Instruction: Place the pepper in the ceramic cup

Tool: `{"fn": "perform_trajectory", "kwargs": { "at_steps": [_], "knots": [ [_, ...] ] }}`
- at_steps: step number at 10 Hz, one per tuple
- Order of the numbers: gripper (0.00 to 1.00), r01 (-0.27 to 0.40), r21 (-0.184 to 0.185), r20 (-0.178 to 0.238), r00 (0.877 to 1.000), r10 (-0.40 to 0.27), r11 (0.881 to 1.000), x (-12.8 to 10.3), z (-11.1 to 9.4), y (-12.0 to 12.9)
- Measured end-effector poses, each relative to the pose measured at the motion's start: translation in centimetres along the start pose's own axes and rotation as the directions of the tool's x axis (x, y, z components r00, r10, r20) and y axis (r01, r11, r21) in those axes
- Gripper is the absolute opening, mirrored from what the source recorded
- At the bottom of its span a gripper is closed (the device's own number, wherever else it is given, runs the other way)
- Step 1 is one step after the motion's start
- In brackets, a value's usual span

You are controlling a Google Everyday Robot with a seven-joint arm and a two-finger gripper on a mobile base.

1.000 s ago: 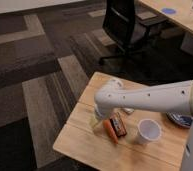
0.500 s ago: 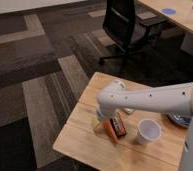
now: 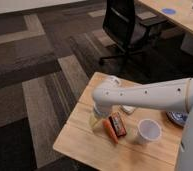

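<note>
Camera view, hand (image 3: 96,120) low over table (image 3: 80,146), pepper (image 3: 110,130) lying v. close beside

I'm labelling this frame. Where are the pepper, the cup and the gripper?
pepper (image 3: 110,131), camera view, middle of its orange body.
cup (image 3: 149,132), camera view, its open mouth.
gripper (image 3: 94,120), camera view, between its fingertips, just beside the pepper.

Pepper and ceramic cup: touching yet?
Apart. The camera view shows the pepper lying left of the dark bar, with bare table between bar and ceramic cup. The gripper hangs just left of the pepper.
</note>
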Motion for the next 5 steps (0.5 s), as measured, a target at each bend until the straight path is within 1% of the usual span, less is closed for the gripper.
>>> {"fn": "perform_trajectory", "kwargs": {
  "at_steps": [2, 5],
  "knots": [
    [0.65, -0.012, -0.014, -0.003, 1.000, 0.012, 1.000, 0.2, 0.7, -0.2],
    [0.65, -0.008, -0.027, -0.006, 1.000, 0.008, 1.000, 0.3, 1.6, -0.2]
  ]
}}
